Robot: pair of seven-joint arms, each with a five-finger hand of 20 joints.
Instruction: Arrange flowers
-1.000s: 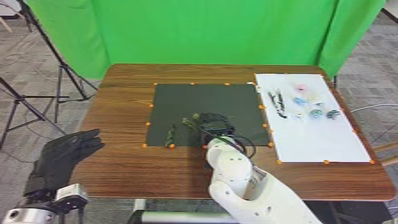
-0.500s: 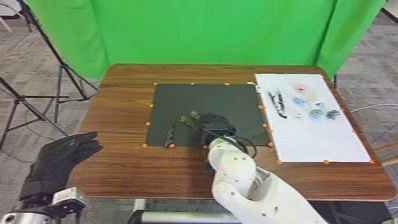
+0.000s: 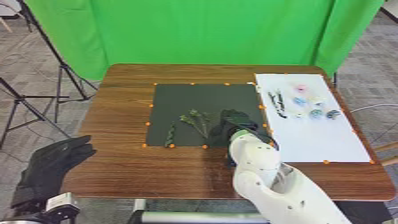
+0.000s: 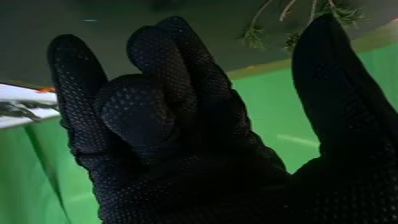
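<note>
Lying on one brown desk point(image 3: 115, 120), one black sheet point(image 3: 204, 95) and one white sheet point(image 3: 324, 145) share the work between two empty hands: the right hand point(image 3: 234, 120) over the black one, thumb apart from its fingers, the left hand point(image 3: 53, 157) nearly closed by the left edge. Two pieces are down, a narrow leafy stem point(image 3: 171, 134) and a bushy sprig point(image 3: 194, 120), so it seems early; the white one holds uncounted long stems point(image 3: 278, 104) and about five small flowers point(image 3: 300, 88), probably all left to place.

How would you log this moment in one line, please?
Right hand open, empty, over black mat | green sprigs on mat | left hand nearly closed
</note>
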